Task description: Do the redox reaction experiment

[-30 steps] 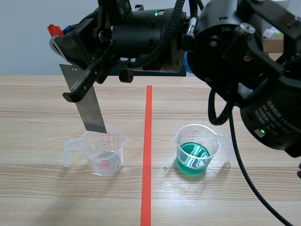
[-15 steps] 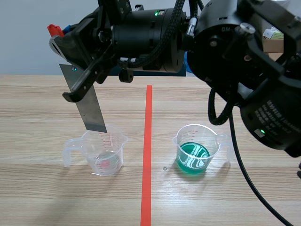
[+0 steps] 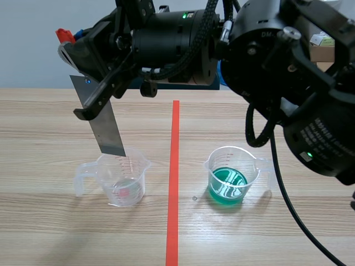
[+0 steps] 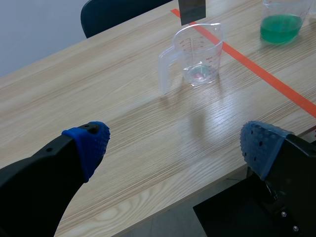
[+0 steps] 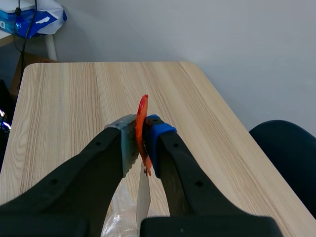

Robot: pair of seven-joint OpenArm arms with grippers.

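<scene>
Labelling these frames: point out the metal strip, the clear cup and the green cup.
metal strip [image 3: 109, 133], scene view, lower face
clear cup [image 3: 125, 178], scene view, front wall
green cup [image 3: 249, 176], scene view, right wall

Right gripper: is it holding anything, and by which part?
Yes. The right gripper is shut on a metal strip, pinched near its upper end.

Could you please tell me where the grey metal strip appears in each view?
Scene view: the metal strip hangs tilted from the right gripper, lower end just over the clear cup's rim.
Left wrist view: only the metal strip's lower end, far ahead of the left gripper, above that cup.
Right wrist view: edge-on, clamped in that arm's own gripper.
Shared landmark: the clear cup, in the scene and left wrist views.
</scene>
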